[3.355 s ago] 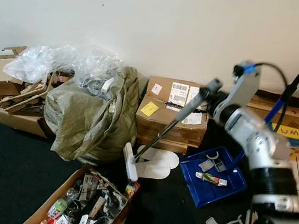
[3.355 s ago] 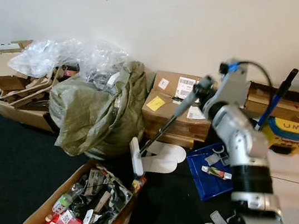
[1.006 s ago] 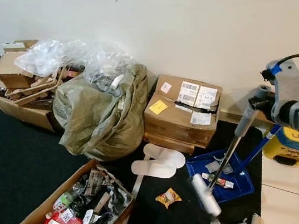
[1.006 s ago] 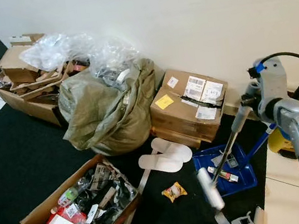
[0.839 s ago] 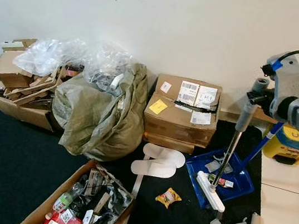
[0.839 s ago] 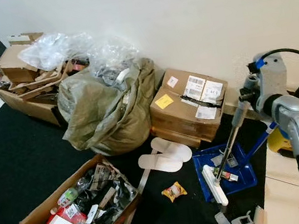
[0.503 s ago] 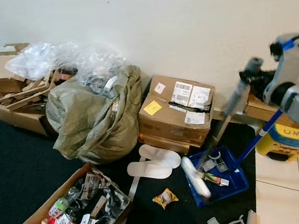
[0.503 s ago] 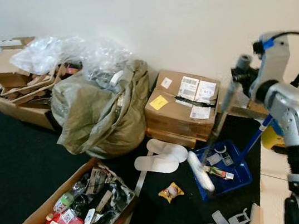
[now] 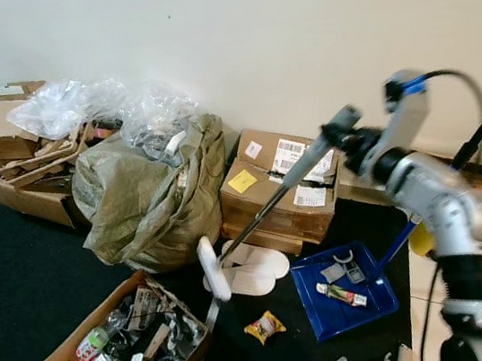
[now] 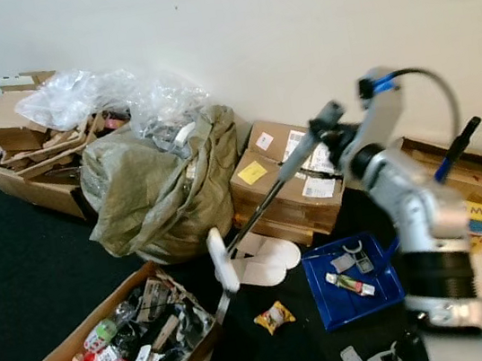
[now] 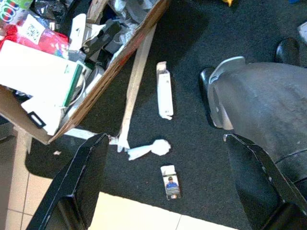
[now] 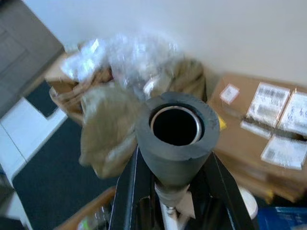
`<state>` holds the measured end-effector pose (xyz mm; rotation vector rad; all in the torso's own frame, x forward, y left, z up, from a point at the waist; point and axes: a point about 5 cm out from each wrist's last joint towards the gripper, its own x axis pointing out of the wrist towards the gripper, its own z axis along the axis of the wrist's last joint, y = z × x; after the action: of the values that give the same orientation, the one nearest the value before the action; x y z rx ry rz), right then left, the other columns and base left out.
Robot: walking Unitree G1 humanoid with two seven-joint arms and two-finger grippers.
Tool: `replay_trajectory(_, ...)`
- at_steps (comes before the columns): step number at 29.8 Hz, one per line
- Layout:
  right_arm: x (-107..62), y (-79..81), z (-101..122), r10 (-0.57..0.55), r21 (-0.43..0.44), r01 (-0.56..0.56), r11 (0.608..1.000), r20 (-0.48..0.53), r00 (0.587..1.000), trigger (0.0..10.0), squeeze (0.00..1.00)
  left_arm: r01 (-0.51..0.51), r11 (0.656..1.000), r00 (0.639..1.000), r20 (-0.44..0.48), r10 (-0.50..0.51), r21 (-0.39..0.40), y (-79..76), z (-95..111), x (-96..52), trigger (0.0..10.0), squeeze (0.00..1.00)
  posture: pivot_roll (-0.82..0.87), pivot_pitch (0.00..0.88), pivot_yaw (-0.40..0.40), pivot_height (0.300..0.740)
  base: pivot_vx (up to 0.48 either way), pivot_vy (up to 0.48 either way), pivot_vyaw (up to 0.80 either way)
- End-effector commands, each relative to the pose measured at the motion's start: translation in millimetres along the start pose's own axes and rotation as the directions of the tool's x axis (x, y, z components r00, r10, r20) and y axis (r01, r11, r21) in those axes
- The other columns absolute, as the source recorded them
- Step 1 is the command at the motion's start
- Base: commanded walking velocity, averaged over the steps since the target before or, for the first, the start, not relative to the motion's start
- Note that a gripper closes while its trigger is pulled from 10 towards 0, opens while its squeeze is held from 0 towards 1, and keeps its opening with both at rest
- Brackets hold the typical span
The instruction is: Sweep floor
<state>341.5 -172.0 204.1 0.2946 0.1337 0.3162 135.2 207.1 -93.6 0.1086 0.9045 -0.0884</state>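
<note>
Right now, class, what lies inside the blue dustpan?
Inside the blue dustpan lie a small tube-like wrapper and two grey clip-like bits. Nothing covers its tray.

Right arm (image 9: 435, 206) raised and bent at the elbow, silver forearm angled up toward the wall, wrist turned leftward. Right gripper (image 12: 173, 184) clamped, black fingers (image 12: 128, 196) pressed on either side of a grey handle. Left gripper (image 11: 168, 191) hanging low, jaws spread wide.

A stuffed green sack (image 9: 148, 199) slumps against the wall beside a labelled cardboard box (image 9: 280, 188); white slippers (image 9: 253, 269) lie before it, near an open box of clutter (image 9: 112, 349)
</note>
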Motion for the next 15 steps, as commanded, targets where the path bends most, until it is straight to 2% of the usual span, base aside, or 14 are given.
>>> replay_trajectory(1, -0.6, 1.8, 0, 0.009, 0.003, -0.009, 1.0, 0.003, 1.0, 10.0, 0.0, -0.001, 1.0, 0.999, -0.044, 0.001, -0.006, -1.1, -12, -3.8, 10.0, 0.0, -0.08, 0.145, 0.024, 0.74, 0.0, 0.0, 0.0)
replay_trajectory(5, 4.4, 9.5, -20, 0.005, -0.009, -0.006, 1.0, -0.088, 0.996, 10.0, 0.0, -0.017, 1.0, 0.999, -0.036, 0.018, 0.026, 0.8, -11, -3.8, 10.0, 0.0, -0.07, 0.149, 0.021, 0.74, 0.0, 0.0, 0.0)
replay_trajectory(9, 5.0, 11.0, -25, 0.001, -0.006, -0.002, 1.0, -0.11, 0.994, 10.0, 0.0, -0.032, 0.999, 0.999, -0.031, 0.033, 0.044, 1.9, -10, -3.8, 10.0, 0.0, -0.07, 0.149, 0.021, 0.74, 0.0, 0.0, 0.0)
replay_trajectory(11, 4.5, 11.7, -37, -0.017, 0.003, 0.018, 1.0, -0.166, 0.986, 10.0, 0.0, -0.099, 0.991, 0.995, -0.009, 0.1, 0.095, 6.0, -9, -4.5, 10.0, 0.0, -0.07, 0.154, 0.019, 0.74, 0.0, 0.0, 0.0)
replay_trajectory(15, 2.9, 9.8, -42, -0.036, -0.005, 0.036, 0.999, -0.2, 0.979, 10.0, 0.0, -0.16, 0.981, 0.987, 0.012, 0.16, 0.109, 9.0, -8, -5.5, 10.0, 0.0, -0.08, 0.157, 0.019, 0.74, 0.0, 0.0, 0.0)
